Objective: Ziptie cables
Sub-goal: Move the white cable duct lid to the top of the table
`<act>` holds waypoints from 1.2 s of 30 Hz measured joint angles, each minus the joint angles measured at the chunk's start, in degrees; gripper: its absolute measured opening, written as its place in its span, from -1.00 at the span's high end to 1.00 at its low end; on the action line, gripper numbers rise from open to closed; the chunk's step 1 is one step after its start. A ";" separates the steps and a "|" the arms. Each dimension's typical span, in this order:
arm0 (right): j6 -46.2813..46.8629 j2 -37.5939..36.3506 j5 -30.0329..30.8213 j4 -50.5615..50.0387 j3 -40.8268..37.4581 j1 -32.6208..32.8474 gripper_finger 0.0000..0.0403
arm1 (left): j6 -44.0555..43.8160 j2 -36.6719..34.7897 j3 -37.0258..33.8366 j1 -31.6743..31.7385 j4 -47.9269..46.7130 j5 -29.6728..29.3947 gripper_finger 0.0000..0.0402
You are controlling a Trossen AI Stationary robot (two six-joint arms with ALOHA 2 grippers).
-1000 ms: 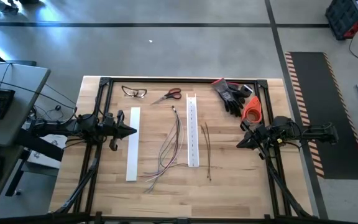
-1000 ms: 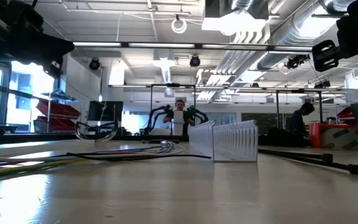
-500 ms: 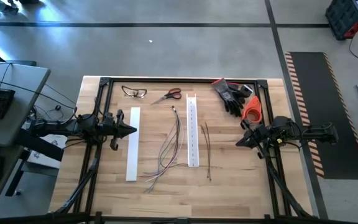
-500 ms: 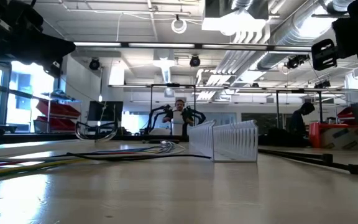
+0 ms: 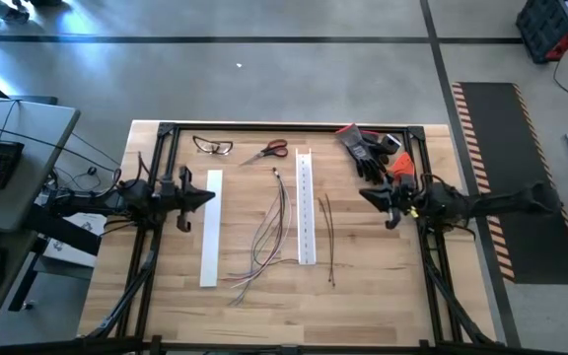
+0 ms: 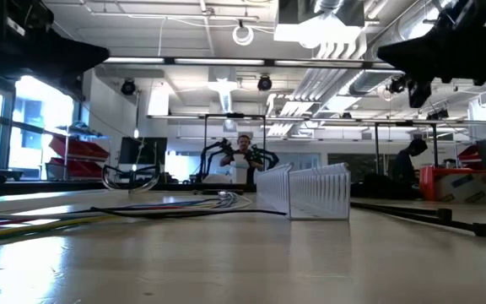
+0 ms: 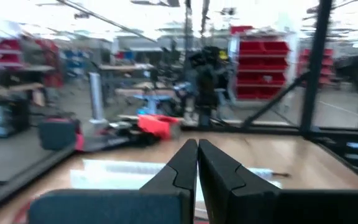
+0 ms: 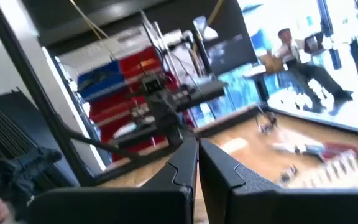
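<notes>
Clearly both grippers hang above the table with fingers pressed together, holding nothing.

Nearest lie the cables (image 5: 272,232) in a loose bundle, beside the white slotted channel (image 5: 306,207); the zipties (image 5: 328,237) lie on its other side. Left gripper (image 5: 210,197) hovers at the left edge, right gripper (image 5: 365,195) near the gloves (image 5: 368,150). Farther lie scissors (image 5: 267,151) and glasses (image 5: 212,146).
</notes>
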 joint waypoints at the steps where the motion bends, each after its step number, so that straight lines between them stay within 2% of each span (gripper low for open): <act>1: -1.29 5.08 -0.05 6.54 0.00 0.00 1.00 | 0.43 0.00 0.00 0.01 0.42 -1.14 1.00; 5: -6.68 23.27 0.31 27.08 1.95 0.01 1.00 | 2.21 0.00 -0.01 0.01 0.98 -6.12 1.00; 7: -7.71 30.63 0.78 33.99 4.06 -0.03 1.00 | 2.97 0.00 0.00 0.01 0.98 -8.25 1.00; 9: -7.07 36.60 3.46 36.63 7.17 -0.27 1.00 | 3.24 0.00 0.00 0.01 0.95 -9.72 1.00; 11: -2.49 41.17 8.33 36.96 11.07 -0.57 1.00 | 3.25 0.00 -0.01 0.01 0.89 -10.42 1.00; 14: -1.61 47.23 14.70 33.31 18.03 -1.61 1.00 | 3.28 0.00 0.01 0.01 0.38 -10.71 1.00; 17: -3.75 52.40 18.51 22.61 26.42 -2.58 1.00 | 4.71 0.00 0.01 -0.01 -0.09 -12.04 1.00; 19: -3.89 55.15 18.54 11.84 32.52 -3.03 1.00 | 6.26 0.00 -0.01 0.01 -0.05 -13.08 1.00; 21: -0.99 57.33 18.42 -4.13 39.88 -3.86 1.00 | 7.34 0.00 0.00 0.01 -0.13 -13.86 1.00; 24: 9.53 60.89 20.45 -33.36 52.51 -5.57 0.99 | 7.90 0.00 -0.01 0.01 -0.62 -14.42 1.00; 27: 17.44 66.57 20.90 -57.50 63.92 -7.20 0.90 | 7.83 0.00 0.00 0.01 -1.77 -14.40 1.00; 30: 19.31 72.32 20.30 -67.63 71.13 -8.13 0.66 | 7.83 0.00 0.01 0.01 -3.59 -14.37 1.00; 33: 19.77 76.54 18.72 -71.09 74.92 -8.86 0.35 | 7.79 0.00 0.01 -0.01 -3.65 -14.36 1.00; 36: 24.16 79.19 16.86 -75.35 76.56 -10.32 0.09 | 7.77 0.00 0.01 0.00 -3.67 -14.36 1.00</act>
